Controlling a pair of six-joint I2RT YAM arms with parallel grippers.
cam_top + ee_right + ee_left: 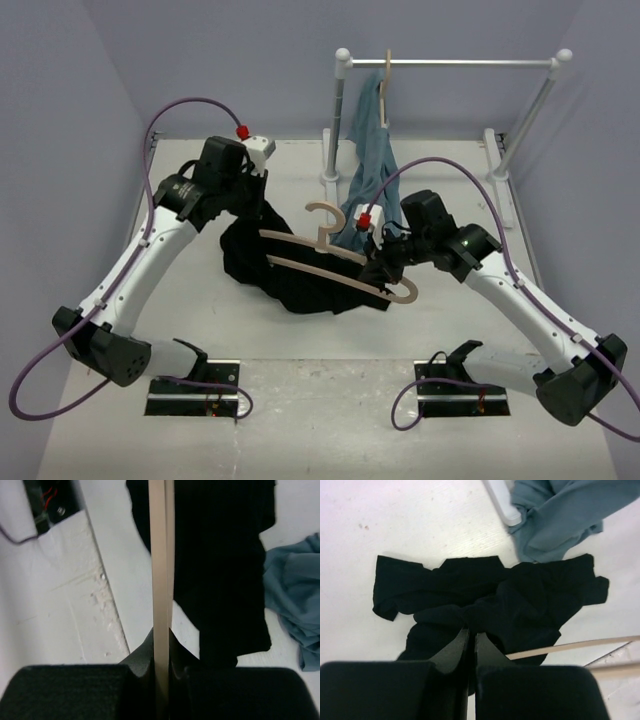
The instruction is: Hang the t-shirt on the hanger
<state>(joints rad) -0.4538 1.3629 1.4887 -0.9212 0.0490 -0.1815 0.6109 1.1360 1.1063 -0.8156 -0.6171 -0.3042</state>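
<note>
The black t-shirt (300,280) lies crumpled at the table's middle, with one edge drawn up to my left gripper (258,205). In the left wrist view the cloth (520,600) bunches right at the shut gripper (471,630). The tan wooden hanger (330,262) hovers over the t-shirt, hook (325,215) pointing away from me. My right gripper (383,262) is shut on its right end. The right wrist view shows the hanger (161,555) pinched between the jaws of the right gripper (161,630), with the t-shirt (220,555) beside it. Two hanger bars (570,646) cross the left wrist view.
A white clothes rack (450,63) stands at the back right. A blue-grey garment (372,170) hangs from it on a second wooden hanger (386,75), its hem (560,515) pooling on the table close to the t-shirt. Walls close in on both sides.
</note>
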